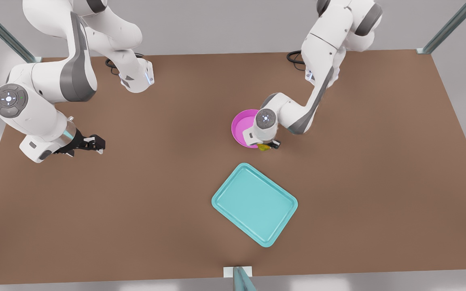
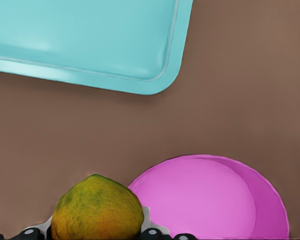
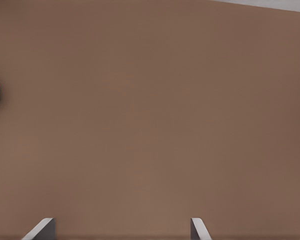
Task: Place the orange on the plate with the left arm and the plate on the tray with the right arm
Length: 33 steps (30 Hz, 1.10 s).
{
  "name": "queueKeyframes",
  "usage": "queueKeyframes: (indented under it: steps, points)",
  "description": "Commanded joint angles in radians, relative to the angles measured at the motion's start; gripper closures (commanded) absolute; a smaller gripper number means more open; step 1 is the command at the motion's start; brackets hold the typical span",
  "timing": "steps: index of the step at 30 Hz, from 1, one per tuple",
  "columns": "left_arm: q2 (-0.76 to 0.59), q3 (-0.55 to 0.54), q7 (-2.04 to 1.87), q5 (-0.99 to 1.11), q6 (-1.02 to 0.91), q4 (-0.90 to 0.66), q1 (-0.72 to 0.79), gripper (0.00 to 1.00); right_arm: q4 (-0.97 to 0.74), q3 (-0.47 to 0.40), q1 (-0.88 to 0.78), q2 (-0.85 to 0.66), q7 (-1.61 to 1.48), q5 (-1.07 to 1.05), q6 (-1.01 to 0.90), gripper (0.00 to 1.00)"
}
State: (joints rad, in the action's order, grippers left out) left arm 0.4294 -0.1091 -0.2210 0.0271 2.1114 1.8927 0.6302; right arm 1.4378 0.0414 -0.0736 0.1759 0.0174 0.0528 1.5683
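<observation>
left gripper (image 1: 268,145), apparently clamped on the orange (image 2: 96,209) beside the plate (image 1: 242,126), should lift clear of the rim; right gripper (image 1: 95,144) waits with fingers spread near the table (image 1: 378,182) edge.

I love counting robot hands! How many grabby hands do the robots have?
2. The left gripper is by the pink plate, around the orange. The right gripper waits, open, over bare table at the front view's left.

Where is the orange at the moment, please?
In the front view the orange sits right of centre, held in the left gripper at the plate's near edge, with the tray farther toward the camera.
</observation>
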Motion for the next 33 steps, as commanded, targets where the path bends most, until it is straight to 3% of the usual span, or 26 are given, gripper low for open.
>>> queueKeyframes:
  steps: [1,4,5,6,8,10,11,13,14,15,17,18,20,21,24,29,33]
  points:
    - [0.003,-0.015,-0.454,-0.039,-0.145,-0.003,0.028,0.33,0.000,0.000,0.000,-0.001,-0.001,-0.001,-0.002,0.00]
    - [0.002,-0.015,-0.457,-0.079,-0.209,-0.003,0.080,0.32,0.004,0.002,0.000,-0.001,-0.001,-0.001,-0.001,0.00]
    - [0.002,-0.015,-0.455,-0.079,-0.235,-0.003,0.080,0.26,0.004,0.002,0.000,-0.003,-0.001,-0.001,-0.001,0.00]
    - [0.003,-0.015,-0.455,-0.079,-0.238,-0.003,0.080,0.00,0.010,0.002,0.000,-0.003,-0.001,-0.001,-0.005,0.00]
    - [-0.001,-0.012,-0.454,-0.079,-0.269,-0.003,0.078,0.00,0.010,0.005,-0.002,0.102,-0.054,-0.195,0.015,0.00]
    - [-0.020,0.037,-0.434,-0.079,-0.407,-0.053,0.071,0.00,0.012,0.011,-0.095,0.252,-0.039,-0.399,0.199,0.00]
    - [-0.029,0.104,-0.417,-0.081,-0.510,-0.131,0.069,0.00,0.018,0.011,-0.208,0.307,0.085,-0.455,0.338,0.00]
    - [-0.057,0.489,-0.071,-0.226,-0.887,-0.495,0.063,0.00,0.139,0.012,-0.345,0.292,0.237,-0.534,0.538,0.00]
    - [-0.055,0.663,0.176,-0.231,-0.962,-0.581,0.065,0.00,0.171,0.012,-0.394,0.283,0.272,-0.544,0.591,0.00]
    - [-0.047,0.756,0.241,-0.234,-0.966,-0.650,0.056,0.00,0.199,0.014,-0.449,0.264,0.294,-0.544,0.598,0.00]
    - [-0.052,0.824,0.247,-0.225,-0.982,-0.727,0.051,0.00,0.291,0.012,-0.520,0.205,0.404,-0.542,0.625,0.00]
    - [-0.076,0.816,0.247,-0.227,-0.984,-0.727,0.025,0.00,0.338,0.014,-0.522,0.183,0.404,-0.542,0.639,0.00]
    - [-0.179,0.171,0.281,0.020,-0.946,-0.712,-0.458,0.00,0.498,0.051,-0.522,0.131,0.401,-0.544,0.788,0.00]
    - [-0.305,0.106,0.279,0.010,-0.782,-0.566,-0.517,0.00,0.564,0.061,-0.522,0.120,0.401,-0.545,0.855,0.00]
    - [-0.290,0.108,0.267,0.011,-0.774,-0.564,-0.518,0.00,0.595,0.066,-0.522,0.132,0.404,-0.622,0.884,0.00]
    - [-0.279,0.143,0.287,-0.001,-0.783,-0.564,-0.520,0.00,0.581,0.164,-0.522,0.246,0.404,-0.668,1.003,0.00]
    - [-0.281,0.144,0.287,-0.001,-0.785,-0.564,-0.518,0.00,0.532,0.167,-0.542,0.315,0.403,-0.672,1.026,0.00]
